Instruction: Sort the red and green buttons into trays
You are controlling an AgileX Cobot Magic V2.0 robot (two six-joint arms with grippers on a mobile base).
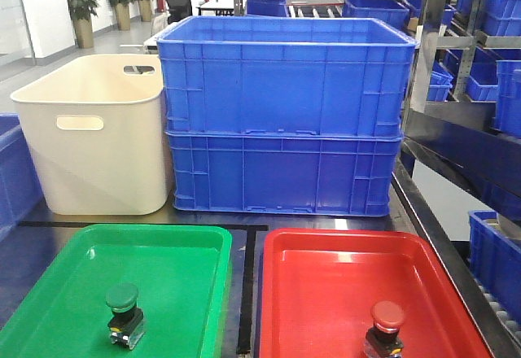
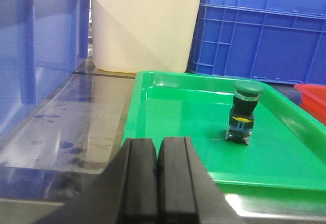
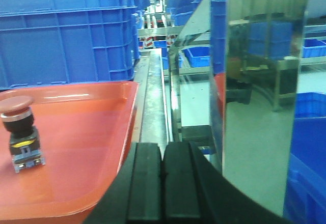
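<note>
The green button (image 1: 124, 313) stands upright in the green tray (image 1: 171, 256), toward its near side. The red button (image 1: 385, 329) stands upright in the red tray (image 1: 326, 268). From the left wrist, the green button (image 2: 243, 113) sits ahead and to the right of my left gripper (image 2: 158, 142), which is shut with nothing in it at the green tray's (image 2: 168, 112) near left corner. My right gripper (image 3: 162, 146) is shut and holds nothing, beside the red tray's (image 3: 86, 112) right rim; the red button (image 3: 20, 132) is off to its left. Neither gripper shows in the front view.
Two stacked blue crates (image 1: 285, 114) stand behind the trays, with a cream tub (image 1: 98, 134) to their left. Another blue crate (image 2: 35, 46) lies at the far left. A metal shelf rack (image 3: 254, 56) with blue bins runs along the right edge.
</note>
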